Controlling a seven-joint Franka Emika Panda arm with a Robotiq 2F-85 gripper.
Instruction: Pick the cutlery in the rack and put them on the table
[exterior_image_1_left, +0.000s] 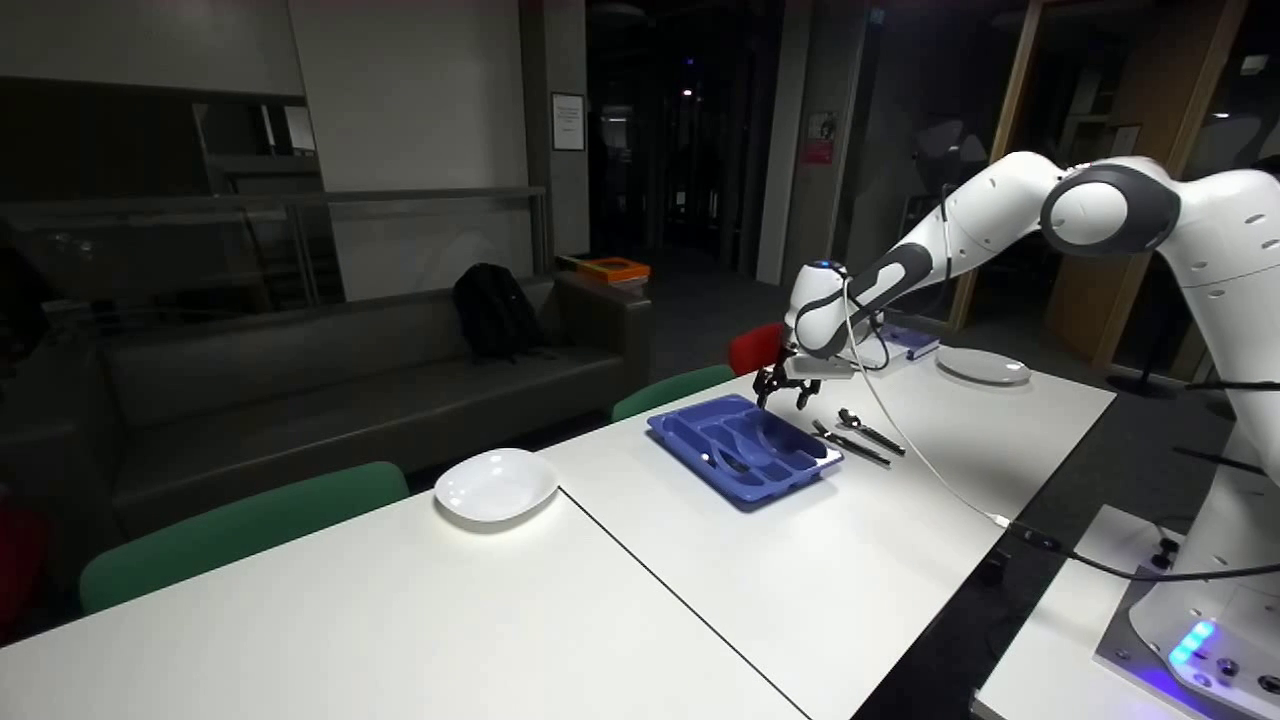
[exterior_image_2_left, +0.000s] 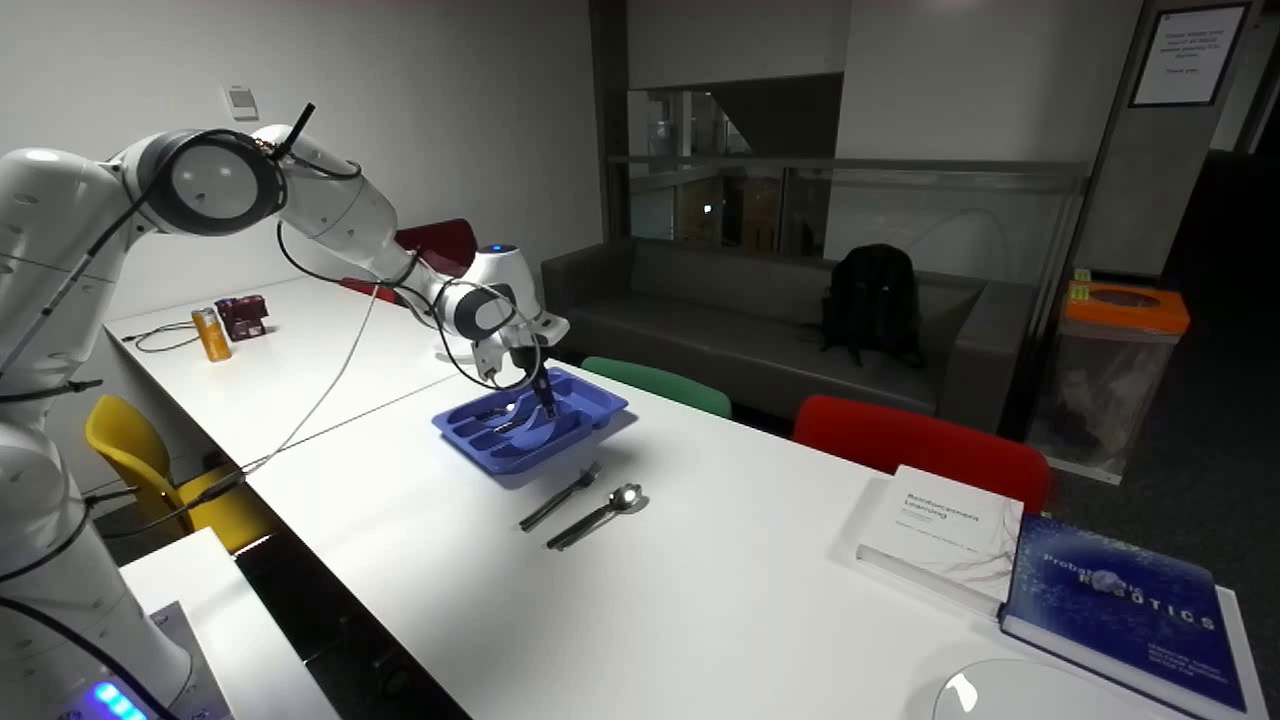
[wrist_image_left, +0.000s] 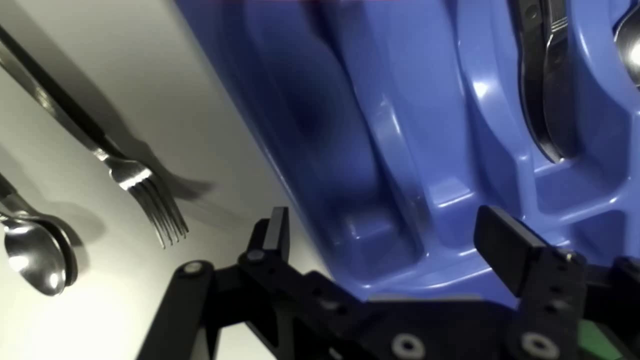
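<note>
The blue rack (exterior_image_1_left: 738, 428) lies on the white table (exterior_image_1_left: 450, 620) and also shows in an exterior view (exterior_image_2_left: 505, 460). In the wrist view, dark utensil handles (wrist_image_left: 557, 100) lie in one compartment of the rack (wrist_image_left: 395, 150), and a spoon (wrist_image_left: 630, 50) shows partly at the right edge. A fork (wrist_image_left: 145, 187) and stacked spoons (wrist_image_left: 37, 255) lie on the table beside the rack; the fork (exterior_image_2_left: 560, 497) and spoons (exterior_image_2_left: 600, 515) show in an exterior view. My gripper (wrist_image_left: 381, 215) is open and empty, over the rack's end and edge nearest the fork; it shows in both exterior views (exterior_image_1_left: 783, 400) (exterior_image_2_left: 548, 408).
A white dish (exterior_image_1_left: 497, 485) stands beyond the table seam and a white plate (exterior_image_1_left: 983, 366) at the far end. Books (exterior_image_2_left: 945, 535) (exterior_image_2_left: 1120, 610) lie at the table edge. Chairs (exterior_image_1_left: 250, 530) (exterior_image_2_left: 915, 445) line one side. A cable (exterior_image_1_left: 930, 465) hangs from the arm.
</note>
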